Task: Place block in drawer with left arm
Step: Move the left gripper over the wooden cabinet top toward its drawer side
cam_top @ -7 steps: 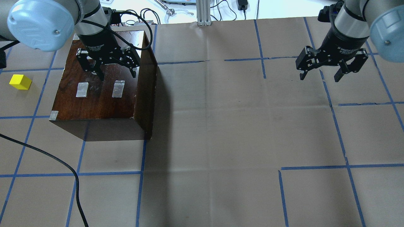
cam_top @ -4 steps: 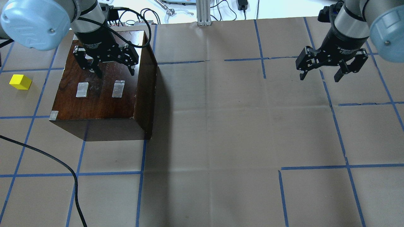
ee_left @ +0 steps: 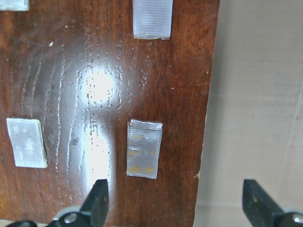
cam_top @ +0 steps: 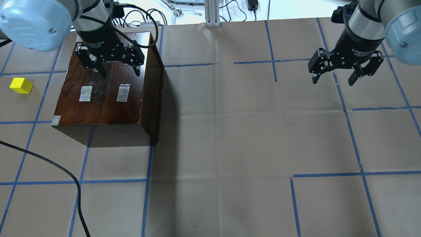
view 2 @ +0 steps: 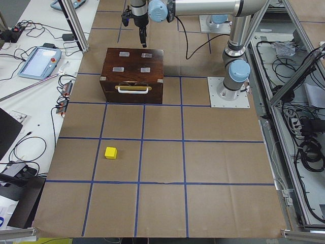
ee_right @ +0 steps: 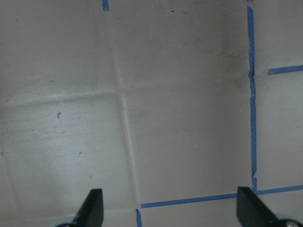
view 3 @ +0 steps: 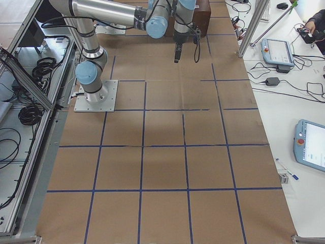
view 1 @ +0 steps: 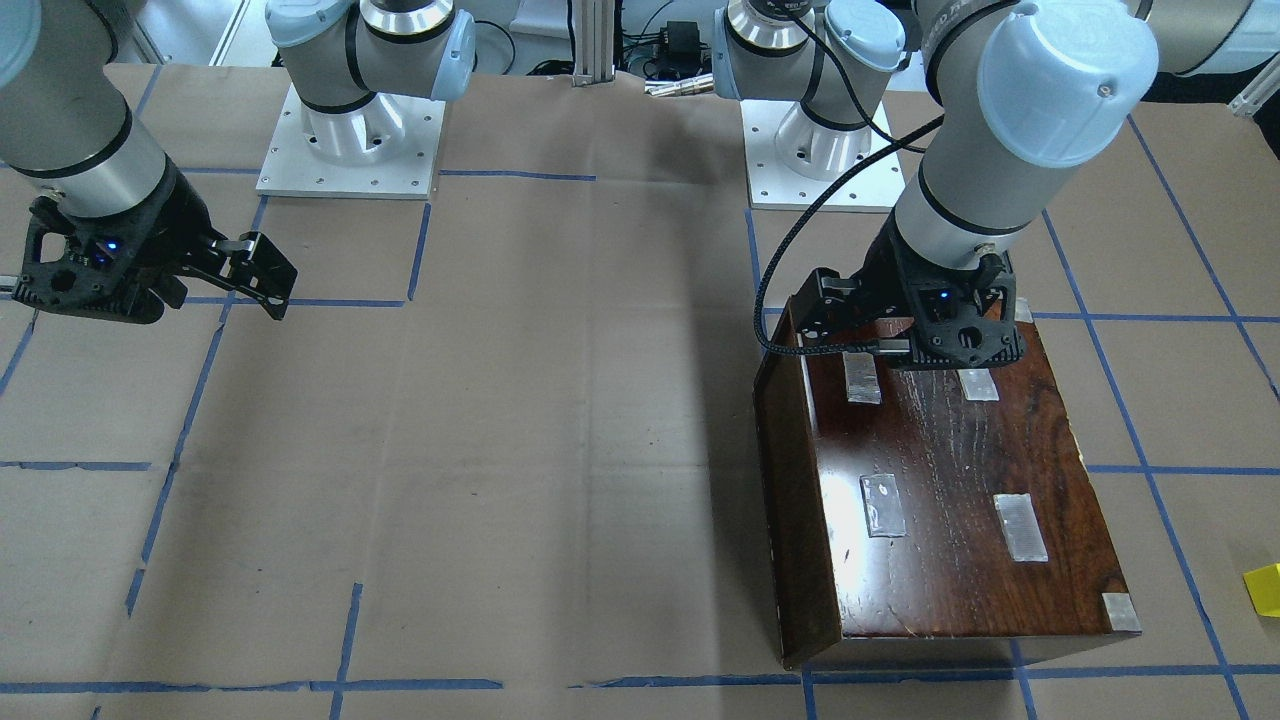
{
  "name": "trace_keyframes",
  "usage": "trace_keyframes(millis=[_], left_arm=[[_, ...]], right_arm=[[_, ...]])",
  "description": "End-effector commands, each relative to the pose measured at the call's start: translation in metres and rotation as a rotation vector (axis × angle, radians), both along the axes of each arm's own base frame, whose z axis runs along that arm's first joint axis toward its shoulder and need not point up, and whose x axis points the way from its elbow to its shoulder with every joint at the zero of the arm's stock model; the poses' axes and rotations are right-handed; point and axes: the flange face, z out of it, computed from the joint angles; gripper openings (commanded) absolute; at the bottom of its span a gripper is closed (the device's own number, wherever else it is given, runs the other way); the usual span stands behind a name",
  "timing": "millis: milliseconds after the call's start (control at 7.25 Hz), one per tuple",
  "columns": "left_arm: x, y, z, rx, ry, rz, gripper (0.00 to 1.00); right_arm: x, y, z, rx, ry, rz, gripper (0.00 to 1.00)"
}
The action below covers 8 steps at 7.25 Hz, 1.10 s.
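The yellow block (cam_top: 21, 85) lies on the paper to the left of the dark-brown box (cam_top: 102, 105); it also shows in the exterior left view (view 2: 110, 152) and at the front-facing view's right edge (view 1: 1265, 590). The drawer (view 2: 132, 91) is shut in the box, and its handled front faces the block. My left gripper (cam_top: 120, 74) hovers open and empty over the near part of the box top, fingertips (ee_left: 99, 201) above its taped surface. My right gripper (cam_top: 333, 81) is open and empty over bare paper at the far right.
My left arm's black cable (cam_top: 65, 171) hangs over the near left of the table. An aluminium post (cam_top: 212, 13) stands at the far edge. Blue tape lines grid the brown paper. Both arm bases (view 1: 350, 140) are bolted at the robot's side.
My left gripper has barely moved above the box top, still open. The block, the box and the right arm have not moved.
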Motion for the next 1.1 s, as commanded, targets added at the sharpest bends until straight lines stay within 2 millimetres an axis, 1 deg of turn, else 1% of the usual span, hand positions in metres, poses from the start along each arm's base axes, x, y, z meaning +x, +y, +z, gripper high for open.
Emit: trace_keyframes(millis=[0, 276, 414, 690, 828, 966], left_arm=[[0.002, 0.000, 0.000, 0.000, 0.000, -0.002, 0.99], [0.002, 0.000, 0.001, -0.005, 0.000, -0.002, 0.99], [0.005, 0.000, 0.006, -0.017, -0.002, 0.004, 0.99], [0.041, -0.005, 0.010, -0.026, 0.001, -0.014, 0.99], [0.059, -0.002, 0.020, -0.043, 0.002, -0.028, 0.99], [0.091, -0.005, 0.022, -0.045, 0.006, -0.047, 0.99]], right_arm=[[0.000, 0.000, 0.001, -0.001, 0.000, -0.002, 1.00], [0.000, 0.000, 0.000, 0.000, 0.000, 0.000, 1.00], [0.000, 0.000, 0.000, 0.000, 0.000, -0.002, 1.00], [0.000, 0.000, 0.000, 0.000, 0.000, 0.000, 1.00], [0.000, 0.000, 0.000, 0.000, 0.000, -0.002, 1.00], [0.000, 0.000, 0.000, 0.000, 0.000, 0.000, 1.00]])
